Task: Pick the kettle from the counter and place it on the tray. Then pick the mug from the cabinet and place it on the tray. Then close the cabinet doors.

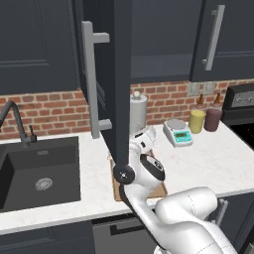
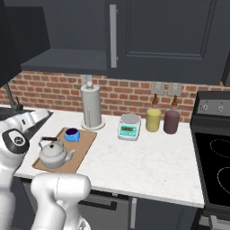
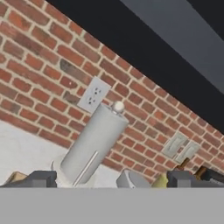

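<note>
The kettle (image 2: 54,153) and the blue mug (image 2: 72,134) both sit on the tray (image 2: 85,148) in the right base view, so we judge only the door-closing remains. In the left base view, the open cabinet door (image 1: 119,79) stands above our arm, white table (image 1: 208,163) beyond. In the hand view, our gripper (image 3: 111,179) is spread empty, paper-towel roll (image 3: 89,146) ahead against brick.

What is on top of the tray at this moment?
On the tray stand the kettle and, behind it, the mug. The tray's near-left corner is not covered by the arm.
</note>
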